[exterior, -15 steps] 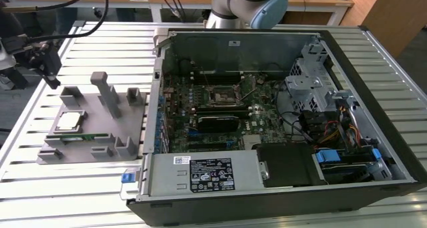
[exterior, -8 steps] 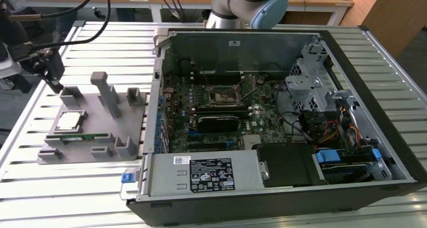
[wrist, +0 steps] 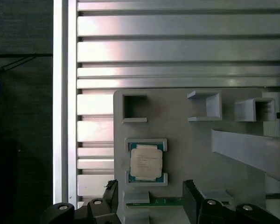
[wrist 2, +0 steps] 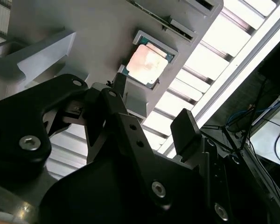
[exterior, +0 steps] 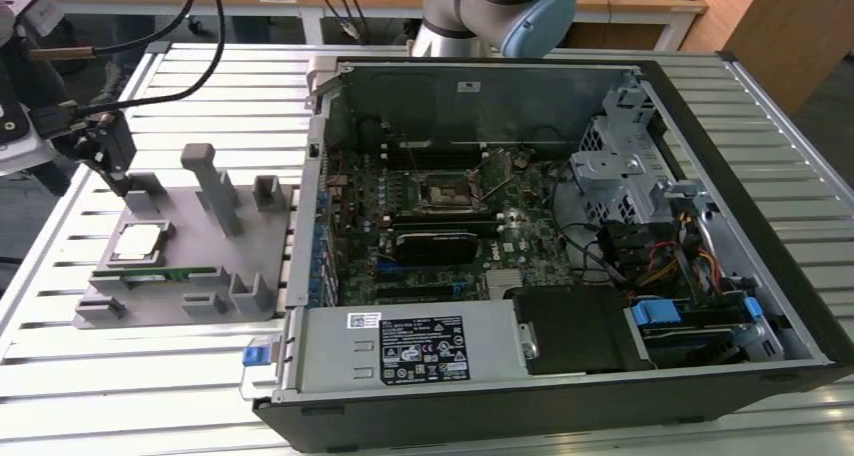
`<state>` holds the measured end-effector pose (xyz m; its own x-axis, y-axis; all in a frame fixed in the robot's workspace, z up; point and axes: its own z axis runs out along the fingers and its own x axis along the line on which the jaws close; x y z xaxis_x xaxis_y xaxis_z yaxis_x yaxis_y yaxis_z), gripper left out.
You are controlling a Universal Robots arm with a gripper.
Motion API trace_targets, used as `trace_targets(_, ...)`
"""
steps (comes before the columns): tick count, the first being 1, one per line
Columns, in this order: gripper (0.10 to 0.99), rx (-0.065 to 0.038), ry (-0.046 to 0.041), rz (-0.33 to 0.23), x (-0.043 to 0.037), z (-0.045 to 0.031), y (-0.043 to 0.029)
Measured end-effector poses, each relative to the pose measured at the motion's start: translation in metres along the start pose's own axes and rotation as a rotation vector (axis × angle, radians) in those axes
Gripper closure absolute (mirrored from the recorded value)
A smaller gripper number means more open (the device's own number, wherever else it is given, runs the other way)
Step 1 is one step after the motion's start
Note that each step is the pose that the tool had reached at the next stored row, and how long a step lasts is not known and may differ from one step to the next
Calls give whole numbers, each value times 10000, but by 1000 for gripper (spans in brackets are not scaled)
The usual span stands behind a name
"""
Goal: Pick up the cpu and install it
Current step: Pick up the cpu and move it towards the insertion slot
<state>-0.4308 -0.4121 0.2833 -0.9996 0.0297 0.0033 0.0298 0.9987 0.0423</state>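
Observation:
The cpu (exterior: 139, 242) is a small square chip with a silver top. It lies flat in a square pocket of the grey holder plate (exterior: 180, 226) at the exterior view's left, outside the computer. Both wrist views show the cpu (wrist 2: 147, 63) (wrist: 146, 162) seated in its pocket. My gripper (exterior: 118, 179) hangs over the holder's far end, a little above and beyond the chip, not touching it. Its two black fingers (wrist: 111, 192) stand apart, so the gripper (wrist: 150, 193) (wrist 2: 151, 109) is open and holds nothing. The motherboard's square socket (exterior: 447, 189) sits inside the open case.
The open computer case (exterior: 747, 176) takes up the exterior view's middle and right. Grey posts (exterior: 214, 186) rise from the holder beside the chip. A green memory stick (exterior: 154, 273) lies in a slot along the holder's near side. Black cables (exterior: 160, 46) trail off the arm.

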Motion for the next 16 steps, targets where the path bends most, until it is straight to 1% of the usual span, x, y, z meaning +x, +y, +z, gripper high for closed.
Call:
trace_targets(5,427,-2,-3,1,0,90,-43)
trace_targets(16,427,-1,0,1,-1,289,-53)
